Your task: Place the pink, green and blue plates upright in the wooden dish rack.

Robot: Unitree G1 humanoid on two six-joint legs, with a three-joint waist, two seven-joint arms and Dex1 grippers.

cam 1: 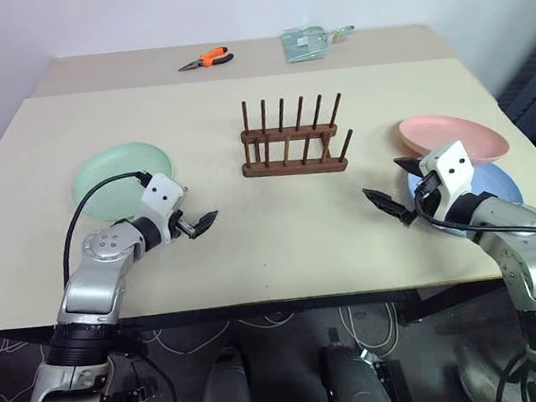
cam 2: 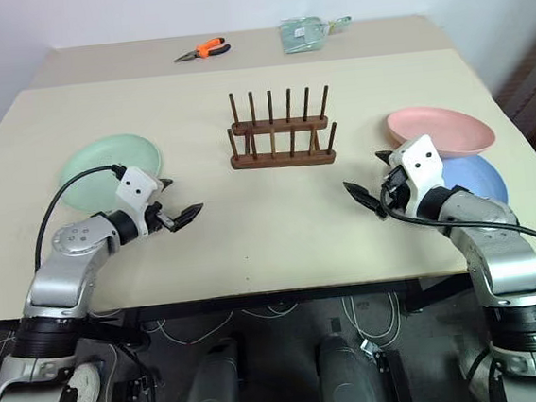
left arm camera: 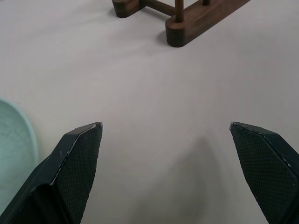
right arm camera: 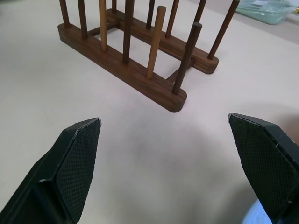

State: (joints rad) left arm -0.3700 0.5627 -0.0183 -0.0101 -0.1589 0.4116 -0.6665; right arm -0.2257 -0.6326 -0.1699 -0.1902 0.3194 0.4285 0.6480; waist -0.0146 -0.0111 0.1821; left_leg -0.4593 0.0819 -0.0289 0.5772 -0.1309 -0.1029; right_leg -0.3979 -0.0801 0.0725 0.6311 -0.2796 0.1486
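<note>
The wooden dish rack [cam 1: 293,142] stands empty at the middle of the table, its dark pegs upright. A pale green plate [cam 1: 119,177] lies flat on the left. My left gripper [cam 1: 199,224] hovers open and empty just right of it, pointing toward the rack [left arm camera: 196,21]. On the right, the pink plate [cam 1: 452,136] rests flat, its near edge overlapping the blue plate [cam 1: 499,183], which my right arm partly covers. My right gripper [cam 1: 383,178] is open and empty beside these plates, aimed at the rack [right arm camera: 135,70].
Orange-handled pliers [cam 1: 205,60] and a pale green packet [cam 1: 306,43] lie on the far table behind the rack. The beige table [cam 1: 282,247] has bare surface between the grippers and the rack. Its front edge runs just below both arms.
</note>
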